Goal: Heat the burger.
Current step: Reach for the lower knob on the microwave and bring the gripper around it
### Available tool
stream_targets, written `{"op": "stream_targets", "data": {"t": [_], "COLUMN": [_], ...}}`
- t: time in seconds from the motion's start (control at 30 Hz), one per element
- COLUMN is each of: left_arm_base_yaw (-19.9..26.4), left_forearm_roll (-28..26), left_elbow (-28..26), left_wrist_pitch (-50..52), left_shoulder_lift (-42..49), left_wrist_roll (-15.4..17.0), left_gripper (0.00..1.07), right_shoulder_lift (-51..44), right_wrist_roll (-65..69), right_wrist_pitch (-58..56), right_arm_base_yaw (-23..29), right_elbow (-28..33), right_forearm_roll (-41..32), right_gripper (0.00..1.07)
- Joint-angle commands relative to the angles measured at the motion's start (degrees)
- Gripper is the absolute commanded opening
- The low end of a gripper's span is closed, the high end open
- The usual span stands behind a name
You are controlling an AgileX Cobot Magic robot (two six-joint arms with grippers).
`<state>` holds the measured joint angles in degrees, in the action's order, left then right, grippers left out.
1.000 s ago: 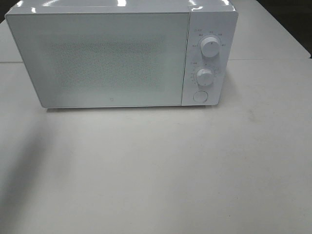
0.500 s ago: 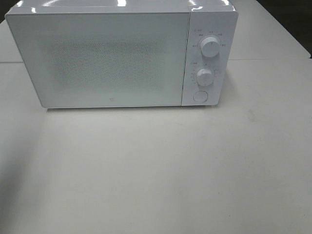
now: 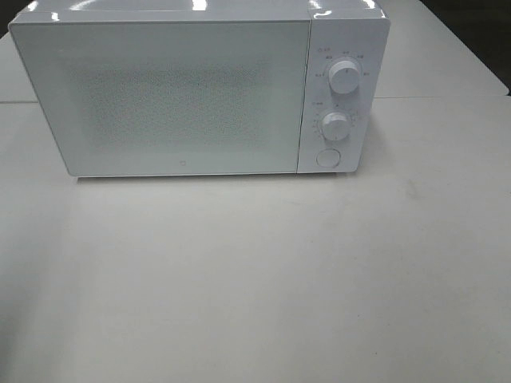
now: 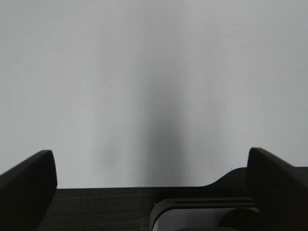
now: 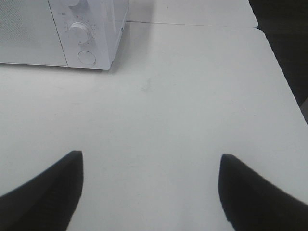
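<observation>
The burger is out of view in every frame. A white microwave (image 3: pixel 176 96) stands at the back of the table with its door shut; the frosted door hides the inside. Neither arm shows in the exterior high view. In the left wrist view my left gripper (image 4: pixel 149 154) is open over bare white table, with nothing between its dark fingers (image 4: pixel 29 185). My right gripper (image 5: pixel 150 159) is also open and empty, off to the front right of the microwave's (image 5: pixel 96 29) control panel.
The microwave's panel carries an upper knob (image 3: pixel 344 76), a lower knob (image 3: pixel 335 125) and a round button (image 3: pixel 327 158). The white table (image 3: pixel 255 279) spreads in front of it. Its right edge (image 5: pixel 284 82) borders dark floor.
A dark shadow on the left of the table has faded away over the last second. The microwave has not moved.
</observation>
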<state>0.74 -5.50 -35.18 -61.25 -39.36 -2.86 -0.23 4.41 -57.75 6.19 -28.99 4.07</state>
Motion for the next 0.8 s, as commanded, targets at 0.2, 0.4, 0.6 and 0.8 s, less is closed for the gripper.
{"op": "stream_targets", "data": {"t": [0.2,0.4,0.6,0.8], "left_arm_base_yaw": [0.11,0.11,0.11,0.11], "left_forearm_roll": [-0.11,0.29,0.29,0.29], "left_elbow": [3.9,5.61,5.61,5.61], "left_wrist_pitch": [0.97,-0.06,0.0,0.0], "left_shoulder_lift": [8.54,15.01,20.57,27.73], "left_wrist_roll": [-0.17,0.11,0.23,0.23], "left_gripper": [1.0,1.0,1.0,0.99], "right_shoulder_lift": [-1.49,-1.49,-1.49,-1.49], "right_wrist_roll": [-0.52,-0.52,-0.52,-0.52], "right_wrist_pitch": [0.69,0.69,0.69,0.69], "right_arm_base_yaw": [-0.17,-0.17,-0.17,-0.17], "right_elbow": [0.23,0.23,0.23,0.23], "right_forearm_roll": [0.06,0.06,0.06,0.06], "right_gripper": [0.75,0.75,0.75,0.75]}}
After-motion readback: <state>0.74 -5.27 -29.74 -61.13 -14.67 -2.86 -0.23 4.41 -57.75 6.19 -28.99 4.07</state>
